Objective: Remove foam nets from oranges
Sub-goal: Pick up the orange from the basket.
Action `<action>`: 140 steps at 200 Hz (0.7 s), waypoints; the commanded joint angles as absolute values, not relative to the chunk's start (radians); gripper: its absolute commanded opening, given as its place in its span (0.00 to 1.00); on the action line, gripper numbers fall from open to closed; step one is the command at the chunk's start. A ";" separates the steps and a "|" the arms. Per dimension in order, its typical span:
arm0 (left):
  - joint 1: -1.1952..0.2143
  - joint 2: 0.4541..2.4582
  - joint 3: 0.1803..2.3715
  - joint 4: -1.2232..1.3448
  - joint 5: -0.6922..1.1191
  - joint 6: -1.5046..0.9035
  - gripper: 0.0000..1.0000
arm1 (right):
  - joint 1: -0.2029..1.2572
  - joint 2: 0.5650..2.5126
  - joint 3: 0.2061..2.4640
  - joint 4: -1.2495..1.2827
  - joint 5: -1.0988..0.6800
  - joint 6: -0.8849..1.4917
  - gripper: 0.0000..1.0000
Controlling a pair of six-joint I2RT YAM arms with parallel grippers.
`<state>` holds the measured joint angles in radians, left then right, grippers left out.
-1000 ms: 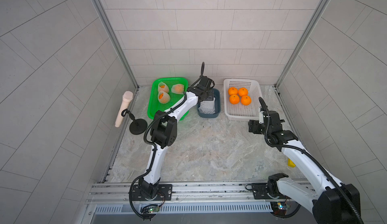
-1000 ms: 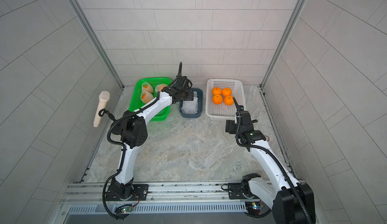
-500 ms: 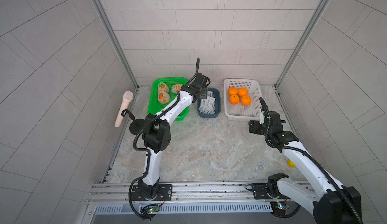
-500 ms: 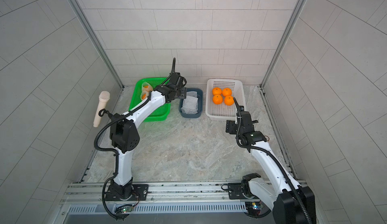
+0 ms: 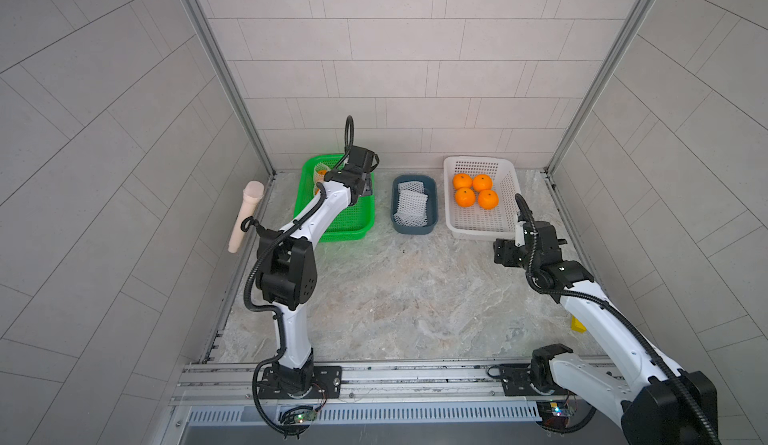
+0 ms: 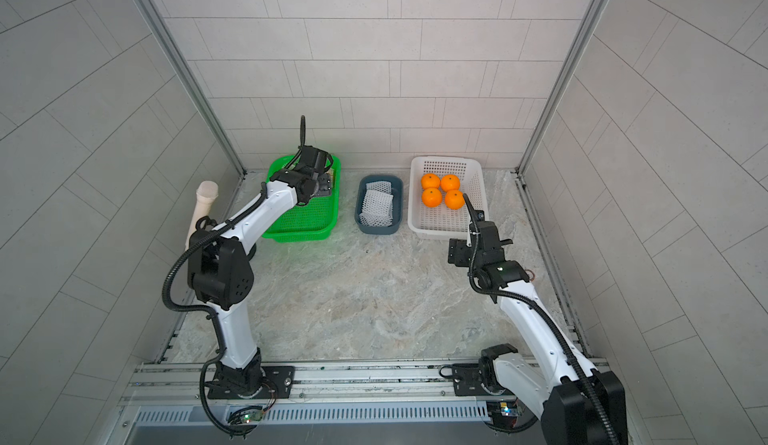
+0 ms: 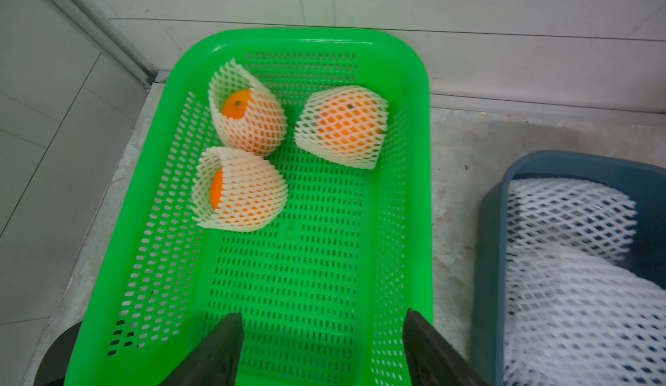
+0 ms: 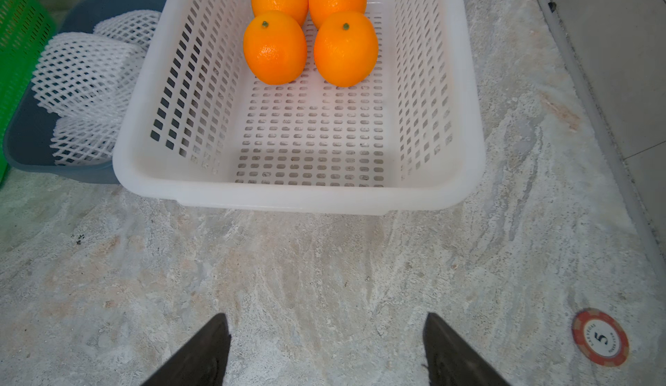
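i moved l gripper [image 7: 320,321] off blue bin [image 5: 414,231] to green basket [image 7: 299,38], jaws apart, empty; 3 oranges [image 7: 236,104] in foam nets [image 7: 371,149] to go. r gripper [image 8: 326,321] apart too.

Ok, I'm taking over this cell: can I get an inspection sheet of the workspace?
Surface: marbled tabletop, small dark specks.
Job's things: three netted oranges in the green basket; four bare oranges in the white basket; empty foam nets in the blue-grey tub.
Clutter: poker chip, yellow item at the edge, beige rod by the left wall.
Grippers: left gripper open over the green basket, empty; right gripper open over the tabletop, empty.
Cables: black hoses along both arms, none seen snagged.
Surroundings: tiled walls, metal rail in front.
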<state>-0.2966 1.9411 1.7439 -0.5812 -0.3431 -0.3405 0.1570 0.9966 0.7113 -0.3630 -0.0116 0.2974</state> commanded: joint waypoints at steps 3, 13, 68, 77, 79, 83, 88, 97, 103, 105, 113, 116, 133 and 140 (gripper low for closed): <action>-0.255 1.942 1.726 -0.562 -0.376 -0.380 0.75 | 0.159 0.992 0.695 -0.368 -0.006 0.313 0.86; -0.241 1.956 1.729 -0.559 -0.385 -0.383 0.75 | 0.159 0.990 0.694 -0.370 -0.005 0.312 0.86; -0.157 2.031 1.750 -0.557 -0.372 -0.391 0.79 | 0.159 1.005 0.693 -0.370 -0.003 0.310 0.86; -0.144 2.040 1.751 -0.557 -0.354 -0.390 0.83 | 0.159 1.008 0.693 -0.368 -0.003 0.309 0.86; -0.142 2.043 1.751 -0.556 -0.350 -0.392 0.83 | 0.159 1.009 0.693 -0.369 -0.003 0.310 0.86; -0.134 2.047 1.750 -0.557 -0.343 -0.392 0.84 | 0.159 1.011 0.693 -0.368 -0.003 0.310 0.86; -0.127 2.050 1.747 -0.554 -0.336 -0.393 0.85 | 0.159 1.012 0.692 -0.367 -0.003 0.310 0.86; -0.118 2.056 1.741 -0.549 -0.331 -0.393 0.86 | 0.159 1.018 0.695 -0.365 -0.003 0.310 0.86; -0.113 2.057 1.735 -0.545 -0.327 -0.392 0.87 | 0.159 1.021 0.695 -0.366 -0.003 0.309 0.86; -0.111 2.059 1.734 -0.543 -0.324 -0.390 0.87 | 0.159 1.021 0.695 -0.365 -0.003 0.309 0.86; -0.103 2.063 1.727 -0.534 -0.308 -0.385 0.87 | 0.159 1.027 0.696 -0.364 -0.003 0.309 0.86; -0.101 2.065 1.725 -0.532 -0.303 -0.384 0.88 | 0.159 1.030 0.696 -0.364 -0.003 0.309 0.86; -0.089 2.082 1.728 -0.530 -0.290 -0.380 0.93 | 0.158 1.037 0.698 -0.362 -0.003 0.308 0.86; -0.085 2.089 1.730 -0.528 -0.284 -0.375 0.94 | 0.159 1.041 0.699 -0.361 -0.003 0.309 0.86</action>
<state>-0.1001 2.0632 1.7348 -0.5438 -0.3050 -0.3748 0.1570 1.0309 0.7006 -0.3634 -0.0113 0.3000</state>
